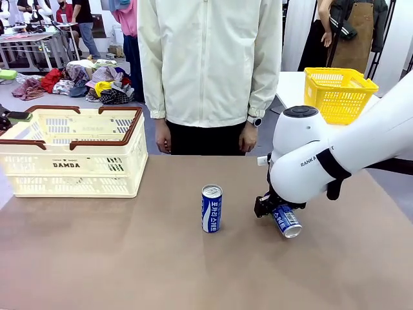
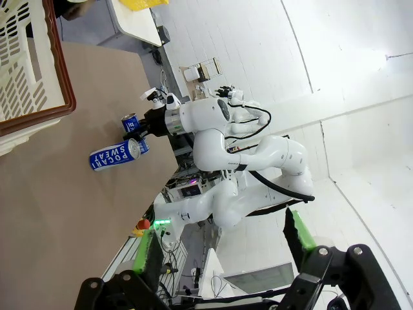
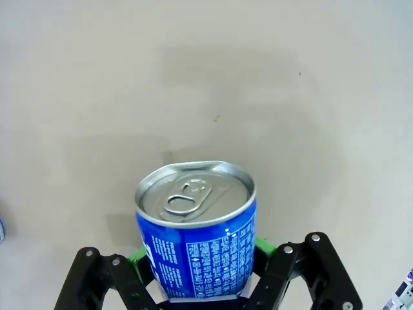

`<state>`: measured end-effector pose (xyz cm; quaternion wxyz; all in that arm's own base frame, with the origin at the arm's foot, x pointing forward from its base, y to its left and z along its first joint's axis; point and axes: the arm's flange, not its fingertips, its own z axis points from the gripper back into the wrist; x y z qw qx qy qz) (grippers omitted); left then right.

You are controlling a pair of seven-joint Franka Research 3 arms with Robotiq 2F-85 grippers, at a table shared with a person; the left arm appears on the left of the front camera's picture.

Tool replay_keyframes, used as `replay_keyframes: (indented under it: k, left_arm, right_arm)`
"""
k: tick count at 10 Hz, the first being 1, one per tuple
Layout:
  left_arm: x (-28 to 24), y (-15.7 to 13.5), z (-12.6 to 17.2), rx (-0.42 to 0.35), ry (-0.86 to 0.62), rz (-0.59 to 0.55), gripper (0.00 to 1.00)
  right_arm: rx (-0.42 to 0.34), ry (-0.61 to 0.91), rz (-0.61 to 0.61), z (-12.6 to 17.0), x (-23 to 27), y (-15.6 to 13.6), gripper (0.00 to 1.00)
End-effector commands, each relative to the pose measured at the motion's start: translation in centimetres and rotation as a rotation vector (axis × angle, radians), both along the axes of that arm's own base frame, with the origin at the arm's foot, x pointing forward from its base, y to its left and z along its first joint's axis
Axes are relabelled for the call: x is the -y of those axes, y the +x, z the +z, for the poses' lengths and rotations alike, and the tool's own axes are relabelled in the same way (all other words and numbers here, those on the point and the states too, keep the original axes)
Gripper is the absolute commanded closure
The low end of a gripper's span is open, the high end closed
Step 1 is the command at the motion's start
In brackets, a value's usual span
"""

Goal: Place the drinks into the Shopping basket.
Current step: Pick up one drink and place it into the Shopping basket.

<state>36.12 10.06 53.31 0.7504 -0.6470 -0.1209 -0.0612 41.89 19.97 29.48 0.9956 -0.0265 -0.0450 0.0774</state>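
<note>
A tilted blue can (image 1: 287,221) is clenched in the right gripper (image 1: 279,210), at four o'clock of a second can (image 1: 211,208) seen upright on the table (image 1: 129,258). No drink is seen in the Shopping basket (image 1: 71,165) at ten o'clock, its floor hidden by its near wall. The left gripper (image 2: 226,248) is spread, empty. Whether the gripped can is clear of the table cannot be told.

You've got each can (image 1: 211,208) blue/white w/ silver top, white lettering; Shopping basket (image 1: 39,169) cream, slotted, dk brown rim; small basket (image 1: 340,97) bright yellow; table (image 1: 129,258) tan.
</note>
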Motion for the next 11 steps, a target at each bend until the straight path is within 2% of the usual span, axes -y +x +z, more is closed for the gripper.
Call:
replay_keyframes:
  k: [1, 2, 3, 4, 5, 7, 8, 9, 10, 11]
  left_arm:
    - [0.1, -0.3, 0.1, 0.008, -0.015, -0.003, 0.0]
    - [0.1, -0.3, 0.1, 0.008, -0.015, -0.003, 0.0]
    - [0.1, -0.3, 0.1, 0.008, -0.015, -0.003, 0.0]
    - [0.1, -0.3, 0.1, 0.008, -0.015, -0.003, 0.0]
    - [0.1, -0.3, 0.1, 0.008, -0.015, -0.003, 0.0]
    - [0.1, -0.3, 0.1, 0.008, -0.015, -0.003, 0.0]
    - [0.1, -0.3, 0.1, 0.008, -0.015, -0.003, 0.0]
    - [0.1, -0.3, 0.1, 0.008, -0.015, -0.003, 0.0]
    - [0.1, -0.3, 0.1, 0.008, -0.015, -0.003, 0.0]
    - [0.1, -0.3, 0.1, 0.008, -0.015, -0.003, 0.0]
  right_arm:
    - [-0.003, 0.014, -0.017, 1.3, 0.1, -0.8, 1.0]
    - [-0.012, 0.012, -0.02, 1.4, 0.2, -0.8, 1.0]
    - [-0.083, 0.034, 0.018, 2.1, 0.1, -0.9, 1.0]
    - [-0.14, 0.001, 0.007, 4.6, 0.0, -1.2, 1.0]
    - [-0.207, -0.003, -0.054, 8.8, 0.7, -1.6, 1.0]
    - [-0.225, -0.02, -0.152, 17.4, 2.2, -3.9, 1.0]
    - [-0.237, -0.026, -0.175, 19.6, 2.6, -5.0, 1.0]
    - [-0.196, -0.004, -0.212, 20.7, 3.3, -5.3, 1.0]
    - [-0.115, -0.013, -0.199, 20.1, 4.4, -5.2, 1.0]
    - [-0.215, -0.026, -0.157, 20.7, 3.3, -6.2, 1.0]
